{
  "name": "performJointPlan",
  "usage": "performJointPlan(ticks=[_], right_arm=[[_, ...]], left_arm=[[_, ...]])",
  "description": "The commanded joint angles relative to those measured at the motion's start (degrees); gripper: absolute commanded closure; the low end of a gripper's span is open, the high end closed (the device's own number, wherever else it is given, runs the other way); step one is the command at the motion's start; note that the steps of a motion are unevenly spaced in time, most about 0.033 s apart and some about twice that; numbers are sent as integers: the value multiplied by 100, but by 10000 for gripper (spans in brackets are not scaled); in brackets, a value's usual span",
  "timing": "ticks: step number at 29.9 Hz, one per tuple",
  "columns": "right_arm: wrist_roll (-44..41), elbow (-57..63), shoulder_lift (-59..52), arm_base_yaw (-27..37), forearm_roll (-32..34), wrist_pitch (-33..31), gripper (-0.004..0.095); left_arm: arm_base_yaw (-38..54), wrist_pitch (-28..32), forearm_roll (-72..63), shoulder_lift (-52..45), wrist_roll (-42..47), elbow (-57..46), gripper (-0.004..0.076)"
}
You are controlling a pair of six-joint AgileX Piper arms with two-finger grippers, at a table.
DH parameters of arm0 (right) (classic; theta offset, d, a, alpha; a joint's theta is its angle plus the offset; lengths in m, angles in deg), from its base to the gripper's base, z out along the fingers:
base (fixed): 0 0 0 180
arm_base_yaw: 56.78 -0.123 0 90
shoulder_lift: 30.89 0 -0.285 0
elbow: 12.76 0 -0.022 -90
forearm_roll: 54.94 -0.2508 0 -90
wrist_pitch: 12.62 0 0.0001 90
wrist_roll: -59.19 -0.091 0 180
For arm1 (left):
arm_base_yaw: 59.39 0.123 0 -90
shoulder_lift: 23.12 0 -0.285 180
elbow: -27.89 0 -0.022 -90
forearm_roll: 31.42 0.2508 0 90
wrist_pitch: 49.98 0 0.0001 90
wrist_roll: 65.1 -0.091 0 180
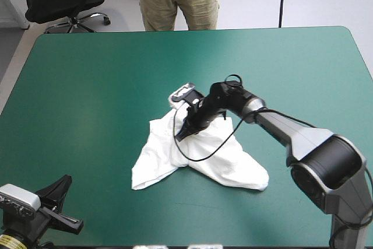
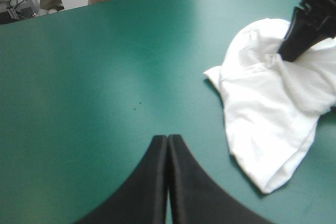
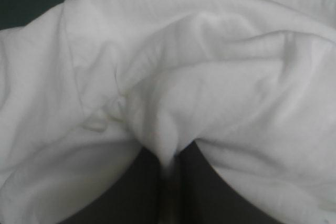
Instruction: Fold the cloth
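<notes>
Starting at the left, your left gripper [image 2: 167,142], with its two broad black fin-shaped fingers, is hanging over the table's near left corner. The fingers are pressing together into one pointed arch and are gripping nothing. Only bare teal-green table cover [image 1: 87,86] is lying under and ahead of it, and it is sitting well apart from the cloth.

Moving to the middle, the white short-sleeved fabric T-shirt [image 1: 224,161] is lying as a crumpled, half-spread heap near the table's centre. One lobe is trailing toward the near left and another toward the near right, with a bunched ridge rising between them.

On the right, your right gripper [image 1: 183,133] is pointing down into the far part of that heap. Its fingers are all but closed, pinching a fold of the white fabric. In the right wrist view the cloth is puckering out of the pinch and draping over both fingers.

You are probably dealing with something light, limp and not fragile, so it is likely to sag, stretch and drag across the cover rather than keep any shape. A pinch in the bunched middle is probably gathering several layers at once. The flatter outer edges of the two near lobes are looking like cleaner places to take hold.
</notes>
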Motion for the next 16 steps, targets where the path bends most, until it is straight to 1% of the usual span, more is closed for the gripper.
performJointPlan(ticks=[1,4,8,10,12,13,15,16], right_arm=[[-28,-1004,133,-462,-200,-226,921],[-90,-1620,449,-764,-161,-443,921],[-144,-2191,714,-986,-44,-468,917],[-226,-2349,749,-1009,140,-511,883],[-240,-2451,749,-995,287,-633,781],[-240,-2493,749,-995,339,-697,703],[-219,-2618,749,-962,374,-955,507],[-222,-2681,749,-948,397,-1091,432]], left_arm=[[-16,451,50,92,25,133,741],[-16,451,50,92,25,133,741],[-16,451,50,92,25,133,741],[-16,451,50,92,25,133,741],[-16,451,50,92,25,133,741],[-16,451,50,92,15,133,741],[-16,390,50,103,0,133,741],[-16,305,50,126,0,133,741]])
